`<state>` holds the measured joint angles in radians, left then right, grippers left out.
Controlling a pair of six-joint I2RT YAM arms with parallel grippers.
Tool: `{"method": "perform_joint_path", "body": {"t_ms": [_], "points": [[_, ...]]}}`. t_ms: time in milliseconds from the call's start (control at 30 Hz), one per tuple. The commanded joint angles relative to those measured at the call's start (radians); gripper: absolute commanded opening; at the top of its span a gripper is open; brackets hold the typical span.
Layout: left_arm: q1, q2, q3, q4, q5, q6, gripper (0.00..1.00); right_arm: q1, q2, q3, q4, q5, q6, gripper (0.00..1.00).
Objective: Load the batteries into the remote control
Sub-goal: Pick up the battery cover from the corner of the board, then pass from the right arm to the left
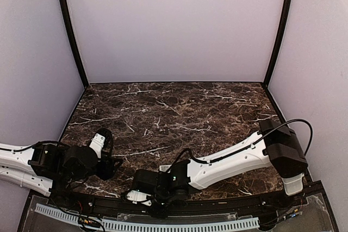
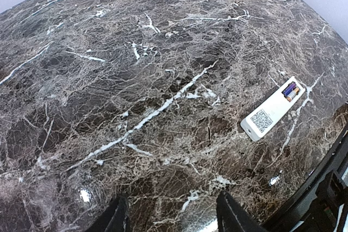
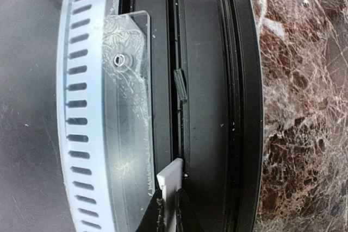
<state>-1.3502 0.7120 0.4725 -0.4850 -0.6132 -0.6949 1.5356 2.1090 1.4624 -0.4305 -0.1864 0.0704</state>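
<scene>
The remote control (image 2: 272, 110) lies face down on the marble at the right of the left wrist view, with a QR sticker on its back. Its end compartment is open and two batteries (image 2: 290, 91) sit in it. My left gripper (image 2: 174, 218) is open and empty, a short way from the remote. In the top view it (image 1: 111, 165) hovers at the near left. My right gripper (image 3: 169, 202) is shut on a short flat white strip (image 3: 173, 176) and holds it over the black rail. In the top view it (image 1: 155, 206) is at the near edge; a white corner beside its wrist (image 1: 165, 168) may be the remote.
A black rail (image 3: 212, 107) runs along the table's near edge, with a clear plate (image 3: 128, 80) and a white slotted strip (image 3: 76, 112) beyond it. The right arm (image 1: 228, 161) lies low across the near right of the marble table (image 1: 174, 112). Walls enclose three sides.
</scene>
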Motion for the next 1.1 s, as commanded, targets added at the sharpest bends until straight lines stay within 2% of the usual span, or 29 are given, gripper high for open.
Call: {"method": "perform_joint_path", "body": {"t_ms": [0, 33, 233, 433, 700, 833, 933, 1067], "points": [[0.002, -0.004, 0.014, -0.009, 0.003, 0.012, 0.53, 0.015, -0.003, -0.012, -0.032, -0.014, 0.006, 0.03], [0.002, -0.004, 0.015, -0.008, 0.004, 0.013, 0.53, 0.014, -0.006, -0.015, -0.031, -0.017, 0.006, 0.0], [0.002, 0.0, 0.02, 0.002, 0.008, 0.032, 0.53, -0.011, -0.057, -0.034, -0.008, -0.045, 0.025, 0.0], [0.002, 0.013, 0.038, 0.017, 0.02, 0.071, 0.53, -0.076, -0.2, -0.091, 0.063, -0.057, 0.081, 0.0], [0.002, 0.028, 0.114, 0.131, 0.051, 0.252, 0.54, -0.234, -0.396, -0.131, 0.133, -0.011, 0.219, 0.0], [0.002, 0.066, 0.166, 0.271, 0.101, 0.407, 0.58, -0.342, -0.494, -0.126, 0.171, 0.021, 0.276, 0.0], [0.002, 0.131, 0.212, 0.383, 0.161, 0.521, 0.67, -0.4, -0.552, -0.111, 0.214, 0.035, 0.281, 0.0], [0.038, 0.251, 0.307, 0.519, 0.318, 0.587, 0.75, -0.444, -0.597, -0.055, 0.26, 0.0, 0.225, 0.0]]}}
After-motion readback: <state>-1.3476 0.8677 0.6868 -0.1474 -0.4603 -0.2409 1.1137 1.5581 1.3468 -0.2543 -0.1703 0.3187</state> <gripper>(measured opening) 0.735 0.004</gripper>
